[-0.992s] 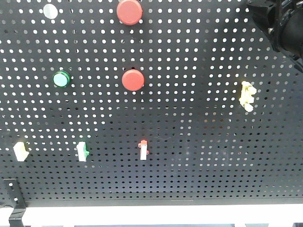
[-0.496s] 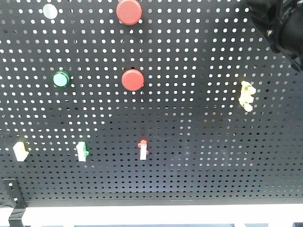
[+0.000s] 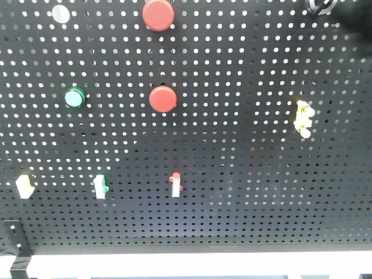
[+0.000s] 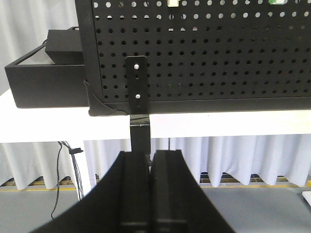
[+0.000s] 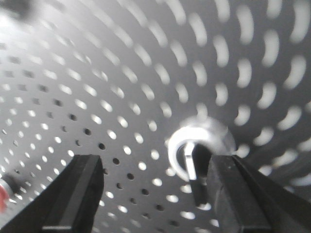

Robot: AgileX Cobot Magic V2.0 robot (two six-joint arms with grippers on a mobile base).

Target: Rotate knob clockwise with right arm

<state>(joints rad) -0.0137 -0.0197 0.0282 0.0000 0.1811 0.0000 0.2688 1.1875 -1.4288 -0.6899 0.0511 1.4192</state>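
The knob [image 5: 200,145] has a shiny silver rim and a dark handle pointing down; it sits on the black pegboard [image 5: 97,87]. My right gripper [image 5: 155,194] is open. The knob lies just inside the right finger [image 5: 238,194], far from the left finger [image 5: 77,194], and neither finger touches it. In the front view the knob [image 3: 319,6] shows at the top right edge, with only a dark blur of the right arm [image 3: 359,14] beside it. My left gripper [image 4: 150,167] is shut and empty, low in front of the board's bracket [image 4: 137,85].
The pegboard [image 3: 244,174] carries two red buttons [image 3: 158,14] [image 3: 163,99], a green button [image 3: 74,97], a flat silver disc [image 3: 60,13], a yellow piece [image 3: 302,118] and three small switches along the bottom [image 3: 101,186]. A black box [image 4: 46,73] sits on the white table [image 4: 218,126].
The right arm has drawn up and right, almost out of the front view, which uncovers the knob at the top edge. Nothing else on the board has moved.
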